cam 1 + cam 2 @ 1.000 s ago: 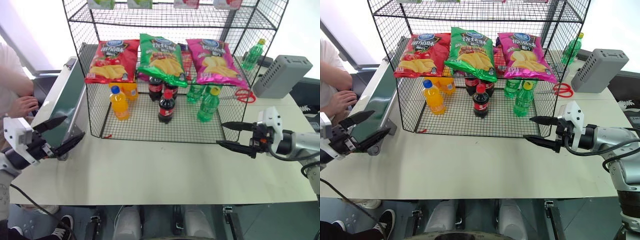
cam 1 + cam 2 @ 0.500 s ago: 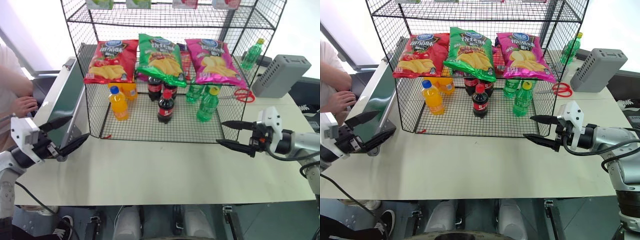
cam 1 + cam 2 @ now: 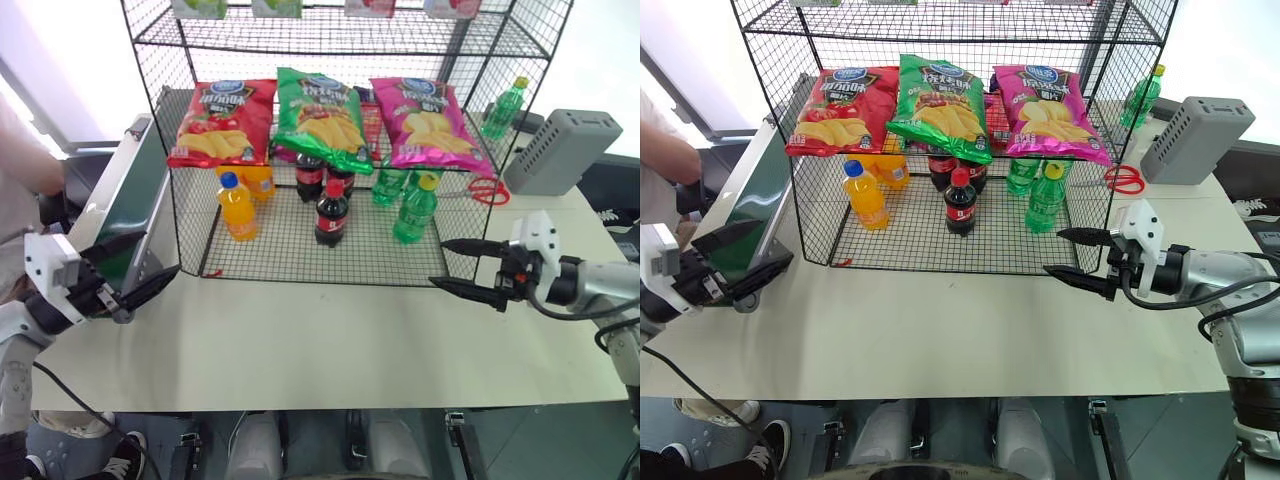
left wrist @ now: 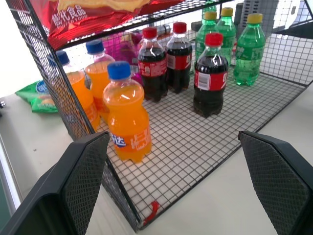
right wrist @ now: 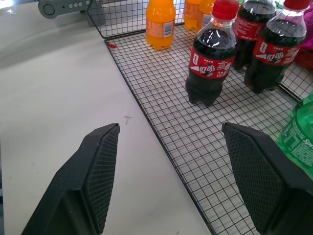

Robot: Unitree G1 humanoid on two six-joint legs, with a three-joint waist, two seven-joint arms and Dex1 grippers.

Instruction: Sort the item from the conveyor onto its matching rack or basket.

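Magenta-pink crisp bag [image 3: 430, 123] bears a round blue logo, lettering unreadable.

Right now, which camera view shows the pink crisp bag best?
The right eye view: the pink crisp bag lies face-up on the rack's middle shelf, logo and crisps unobstructed. The left eye view shows it almost as well. The left wrist view catches only a pink patch behind the bottles.

pink bag [image 3: 428, 124]: magenta, blue logo | rack [image 3: 330, 28]: black wire grid | conveyor [image 3: 135, 193]: dark green | table [image 3: 330, 335]: cream
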